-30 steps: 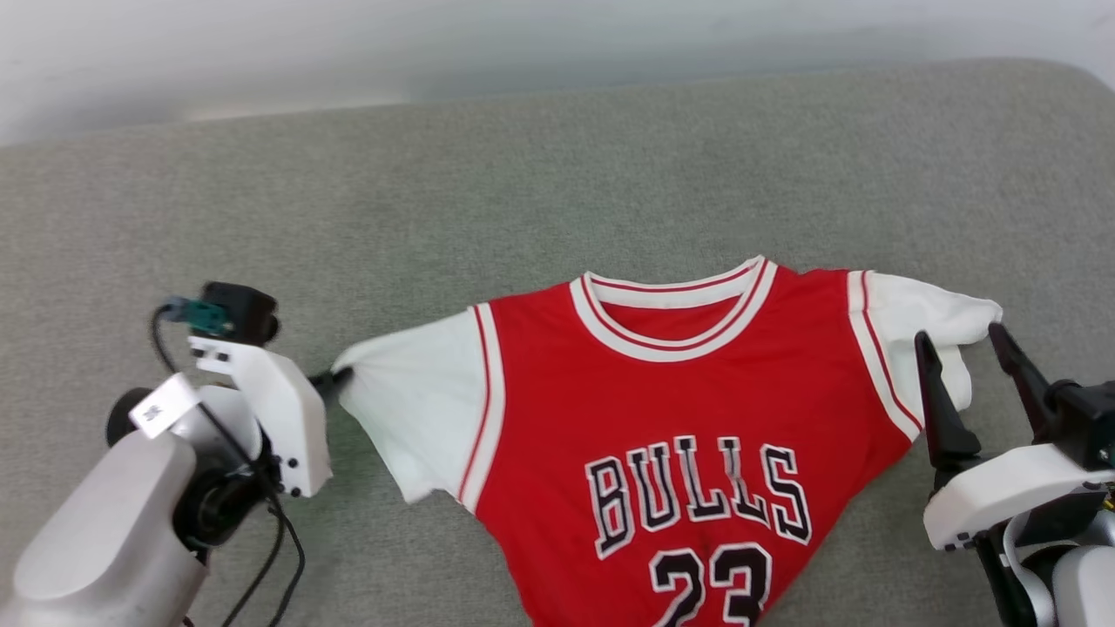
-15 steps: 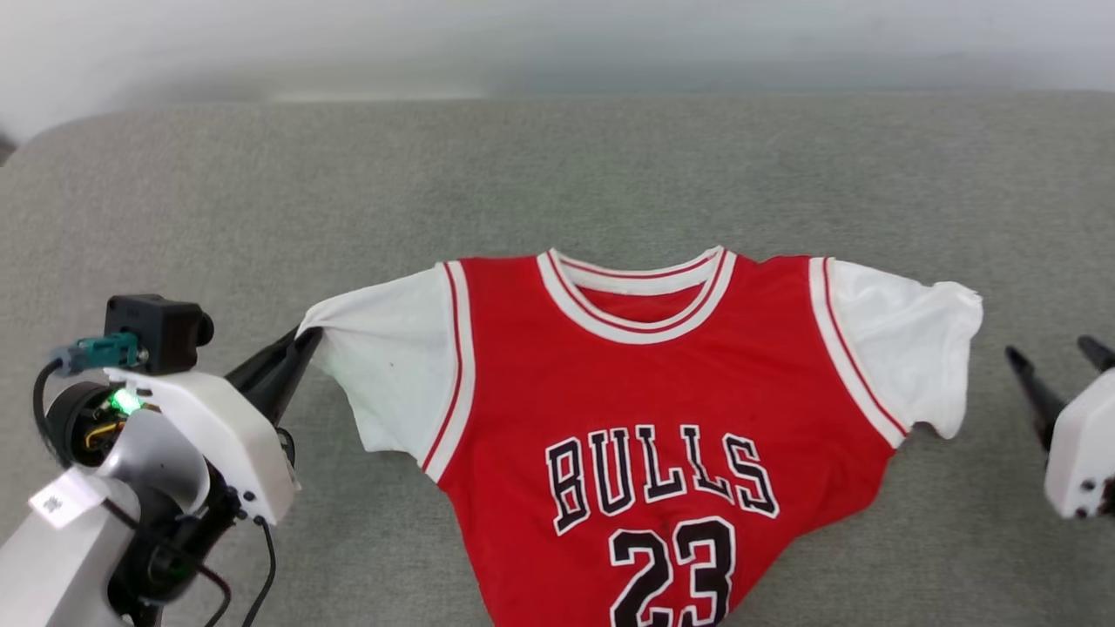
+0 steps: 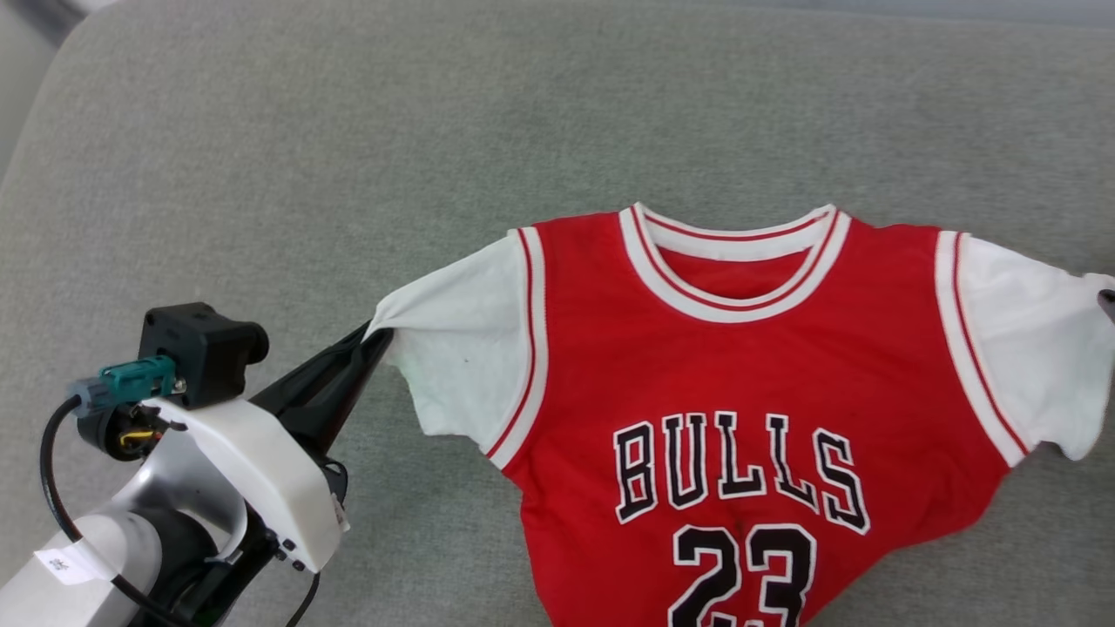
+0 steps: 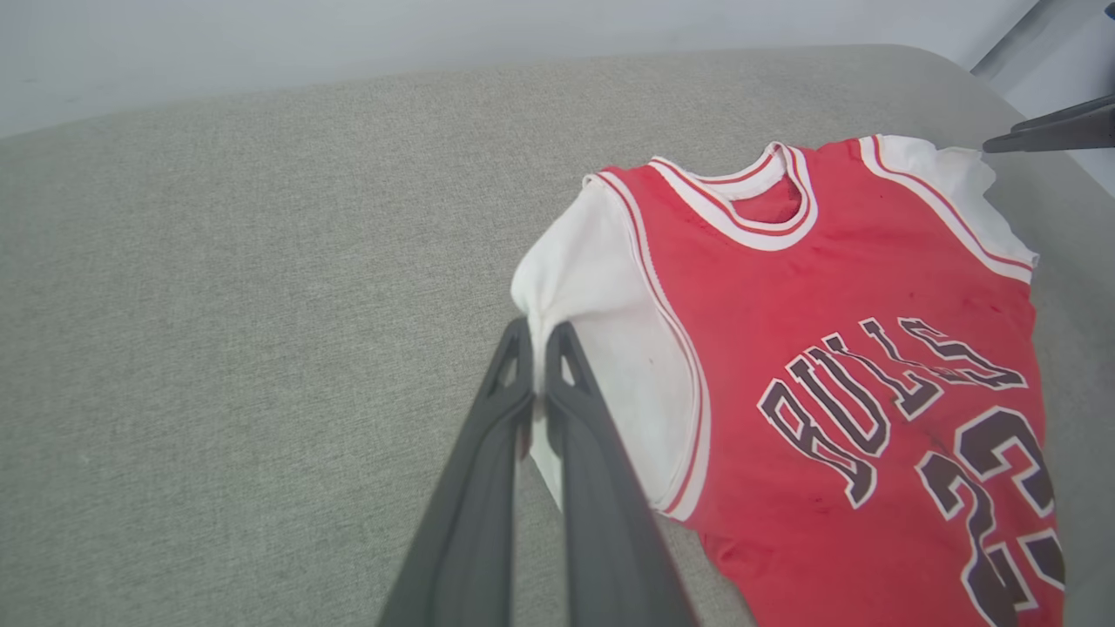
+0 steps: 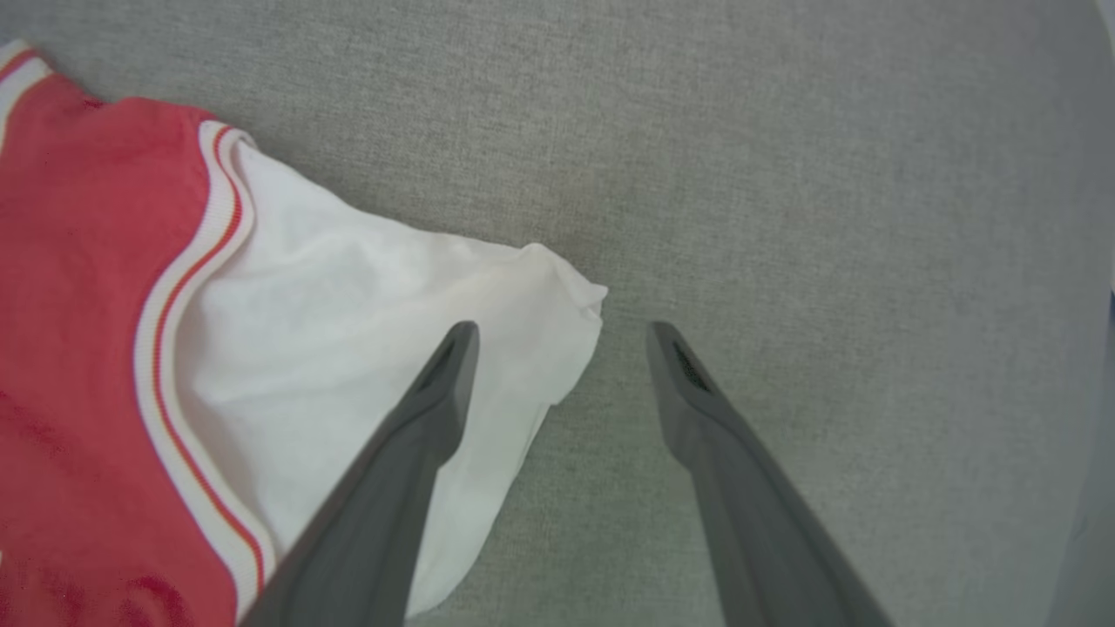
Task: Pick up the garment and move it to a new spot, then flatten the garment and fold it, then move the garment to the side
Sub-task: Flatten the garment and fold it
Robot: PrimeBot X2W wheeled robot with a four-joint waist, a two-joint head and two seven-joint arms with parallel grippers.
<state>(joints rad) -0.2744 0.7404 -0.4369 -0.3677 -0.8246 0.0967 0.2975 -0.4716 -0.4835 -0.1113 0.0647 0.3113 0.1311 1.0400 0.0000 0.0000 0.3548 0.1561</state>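
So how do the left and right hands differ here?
The left hand is shut, pinching the garment by a white sleeve tip; the right hand is open, holding nothing. The left hand's fingers meet; the right hand's stand apart, one over the other sleeve. Both have dark fingers.

Head camera looks steeply down; wrist cameras look in low, close, from opposite sides, all sharing the red white-sleeved jersey shirt point(image 3: 740, 374).

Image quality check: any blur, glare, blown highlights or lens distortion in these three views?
Head view: soft even light, no glare, lettering on the garment crisp, faint shadow beneath the left gripper. Left wrist view: wide-angle slant, print sharp, near finger bases soft. Right wrist view: softest overall, white sleeve close to blown out, the right gripper blurring toward the bottom edge.
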